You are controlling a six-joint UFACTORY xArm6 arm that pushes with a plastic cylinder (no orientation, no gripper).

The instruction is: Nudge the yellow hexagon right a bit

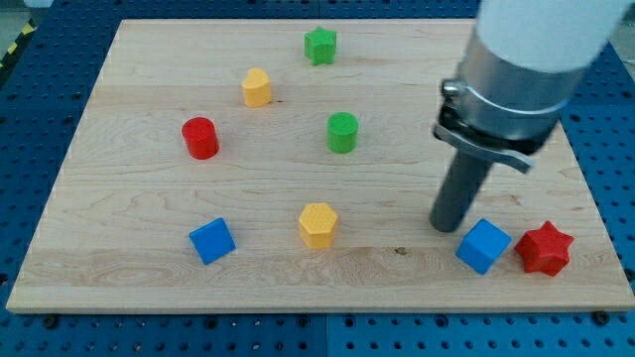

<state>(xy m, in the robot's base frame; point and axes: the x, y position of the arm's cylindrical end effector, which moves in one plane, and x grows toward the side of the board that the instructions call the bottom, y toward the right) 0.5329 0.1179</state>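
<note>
The yellow hexagon lies on the wooden board, low and near the middle. My tip touches the board well to the hexagon's right, about a fifth of the view's width away, at about the same height. A blue cube lies just right of my tip, close to it. The arm's grey and white body fills the view's top right and hides part of the board there.
A red star sits right of that blue cube. Another blue cube lies left of the hexagon. A green cylinder, a red cylinder, a yellow block and a green star lie higher up.
</note>
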